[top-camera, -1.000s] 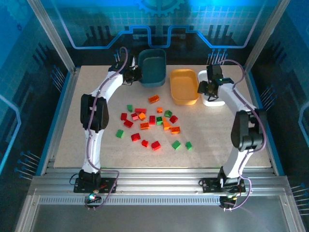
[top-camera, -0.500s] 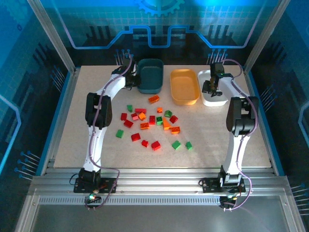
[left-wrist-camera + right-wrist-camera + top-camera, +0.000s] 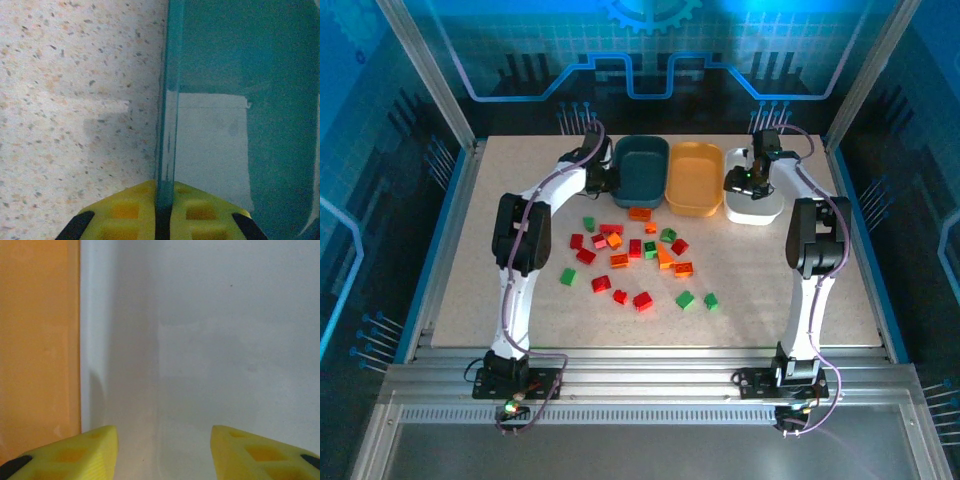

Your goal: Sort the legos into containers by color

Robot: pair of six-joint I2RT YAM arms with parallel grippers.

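Observation:
The legos [image 3: 635, 250], red, orange and green, lie scattered in the middle of the table. Behind them the containers stand side by side: a teal tray [image 3: 645, 160], an orange tray [image 3: 695, 180] and a white tray [image 3: 758, 207]. My left gripper [image 3: 608, 176] is shut on the teal tray's left wall [image 3: 166, 125]; in the left wrist view the gripper [image 3: 164, 192] pinches the thin rim between its yellow fingers [image 3: 125, 210]. My right gripper [image 3: 744, 181] hangs open over the white tray's left side [image 3: 200, 340], the gripper [image 3: 164, 440] holding nothing. All three trays look empty.
An orange lego [image 3: 640, 213] lies close to the teal tray's front edge. The orange tray's wall [image 3: 40, 340] touches the white tray on its left. Green legos [image 3: 685, 299] and a red one [image 3: 642, 300] sit nearest the arm bases. Metal frame posts border the table.
The teal tray slid right with my left gripper. The white tray moved left and nearer with my right gripper, whose jaws narrowed a little. The three trays now stand together.

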